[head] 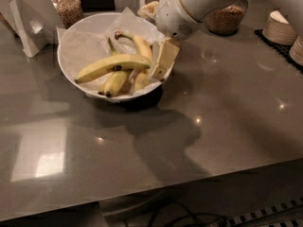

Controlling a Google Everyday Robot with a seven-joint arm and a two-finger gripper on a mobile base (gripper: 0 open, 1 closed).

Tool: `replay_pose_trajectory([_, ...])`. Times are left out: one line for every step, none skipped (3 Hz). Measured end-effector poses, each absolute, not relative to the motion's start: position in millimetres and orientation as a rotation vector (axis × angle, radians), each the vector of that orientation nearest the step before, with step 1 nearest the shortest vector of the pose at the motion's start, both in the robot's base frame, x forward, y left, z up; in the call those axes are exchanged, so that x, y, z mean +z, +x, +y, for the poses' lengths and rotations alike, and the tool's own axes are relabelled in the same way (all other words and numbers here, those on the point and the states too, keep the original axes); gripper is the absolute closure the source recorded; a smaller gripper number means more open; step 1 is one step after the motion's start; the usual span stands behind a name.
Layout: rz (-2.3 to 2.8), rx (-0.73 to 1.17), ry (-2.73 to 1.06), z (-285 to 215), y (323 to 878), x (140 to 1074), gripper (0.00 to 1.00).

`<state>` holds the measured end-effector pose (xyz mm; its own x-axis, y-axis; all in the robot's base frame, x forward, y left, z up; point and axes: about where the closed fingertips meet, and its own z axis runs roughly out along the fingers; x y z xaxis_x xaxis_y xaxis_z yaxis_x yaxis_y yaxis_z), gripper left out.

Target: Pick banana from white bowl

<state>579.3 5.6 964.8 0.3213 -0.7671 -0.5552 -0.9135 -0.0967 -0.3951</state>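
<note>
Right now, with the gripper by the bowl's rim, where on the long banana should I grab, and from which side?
Take the banana at its middle, near the dark spot, from above, closing across its width. It lies on top of the other bananas, roughly level, so that stretch is exposed. The gripper hangs at the rim of the white bowl, beside one end of it.

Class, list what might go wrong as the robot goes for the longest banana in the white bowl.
The end effector sits at the right rim of the white bowl, so it may knock it. The banana lies across shorter bananas, so a grasp might catch those too. The paper lining may snag.
</note>
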Motion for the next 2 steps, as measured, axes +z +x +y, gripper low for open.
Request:
replay_pose_trajectory([1.481,0.292,-1.901,11.3,584.9,956.4,0.19])
replay_pose_trajectory([1.483,0.304,-1.899,13.1,586.9,951.9,0.39])
